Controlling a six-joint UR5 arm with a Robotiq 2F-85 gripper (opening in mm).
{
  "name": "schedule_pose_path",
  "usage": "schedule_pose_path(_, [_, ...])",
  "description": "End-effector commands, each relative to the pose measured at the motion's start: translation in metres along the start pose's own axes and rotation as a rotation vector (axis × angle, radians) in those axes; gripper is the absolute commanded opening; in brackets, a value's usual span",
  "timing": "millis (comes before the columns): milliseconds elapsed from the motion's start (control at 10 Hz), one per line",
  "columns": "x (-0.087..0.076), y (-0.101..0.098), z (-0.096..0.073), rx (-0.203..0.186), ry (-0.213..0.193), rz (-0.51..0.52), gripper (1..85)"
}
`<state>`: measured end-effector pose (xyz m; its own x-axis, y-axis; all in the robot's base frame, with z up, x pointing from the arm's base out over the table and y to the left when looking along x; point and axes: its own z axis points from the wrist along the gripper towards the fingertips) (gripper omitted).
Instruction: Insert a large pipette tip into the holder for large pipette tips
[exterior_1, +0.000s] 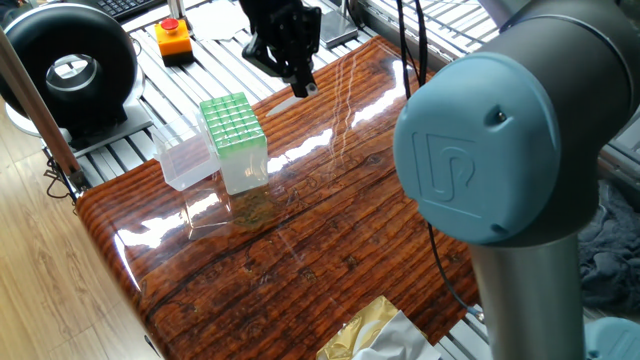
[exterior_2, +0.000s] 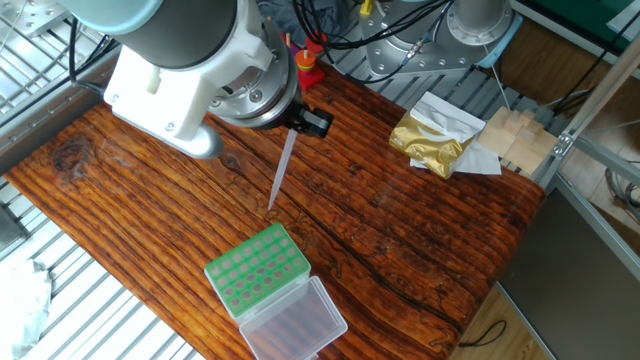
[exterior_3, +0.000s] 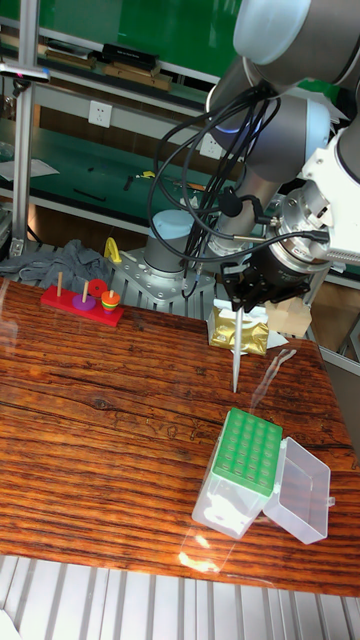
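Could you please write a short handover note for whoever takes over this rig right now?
End effector: shut on the slender, whitish plastic large pipette tip, which hangs point down above the glossy brown wooden table.
Holder: the clear plastic box with a green grid top stands on the table, its hinged clear lid folded open beside it. In the tall fixed view the tip's point is above the table behind the box, not over the grid.
Done: tip picked up and lifted.
Left: carry it over the green grid, line it up with a hole, lower it in, release.
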<state>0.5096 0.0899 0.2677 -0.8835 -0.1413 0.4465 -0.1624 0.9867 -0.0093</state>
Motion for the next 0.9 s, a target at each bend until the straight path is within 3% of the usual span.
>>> schedule_pose_path(0, [0.0001,0.0033,-0.0007,-0.013,-0.004,-0.007,1.0])
schedule_pose_path(800, [-0.0029,0.0114,-0.0015,-0.026,-0.025,0.0,1.0])
